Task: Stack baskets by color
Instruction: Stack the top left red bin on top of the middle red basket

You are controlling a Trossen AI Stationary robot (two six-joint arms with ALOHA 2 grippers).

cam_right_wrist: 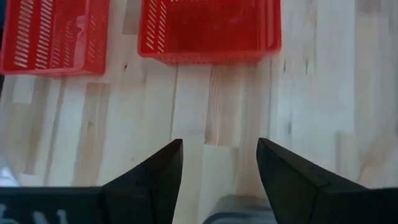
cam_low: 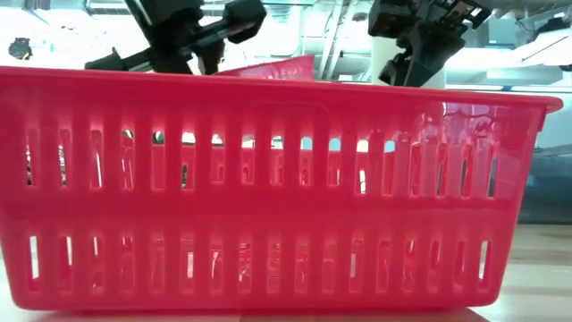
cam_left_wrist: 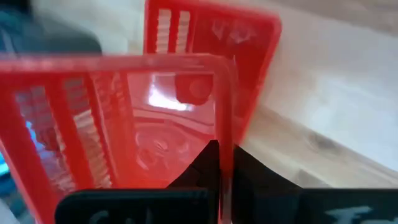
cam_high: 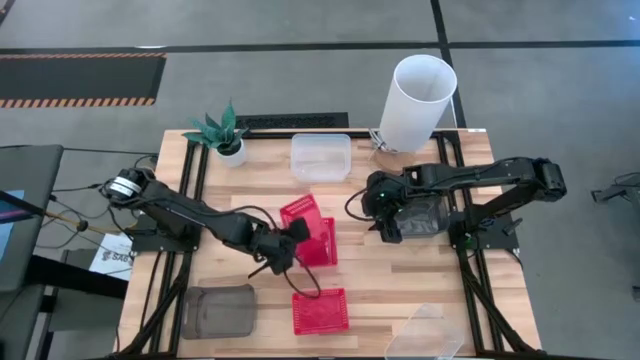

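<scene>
My left gripper (cam_high: pixel 292 236) is shut on a red mesh basket (cam_high: pixel 302 214), which hangs tilted over a second red basket (cam_high: pixel 322 248) resting on its base at the table's middle. A third red basket (cam_high: pixel 320 311) stands nearer the front edge and fills the low view (cam_low: pixel 268 197). My right gripper (cam_right_wrist: pixel 221 155) stands open above bare wood at the right, its fingers empty, beside a dark grey basket (cam_high: pixel 428 214). Another dark grey basket (cam_high: pixel 218 311) sits at the near left. One clear basket (cam_high: pixel 320 157) stands at the back. A second clear basket (cam_high: pixel 425 335) lies tilted at the front edge. My left gripper pinches one wall of the red basket at its rim (cam_left_wrist: pixel 225 134), one finger inside the basket and one outside. The fingers come slanting down from the table's left. The basket is lifted and tilted, its open side turned toward the wrist camera.
A tall white cylinder (cam_high: pixel 415 100) stands at the back right and a small potted plant (cam_high: pixel 222 133) at the back left. Bare wood lies between the red baskets and my right gripper.
</scene>
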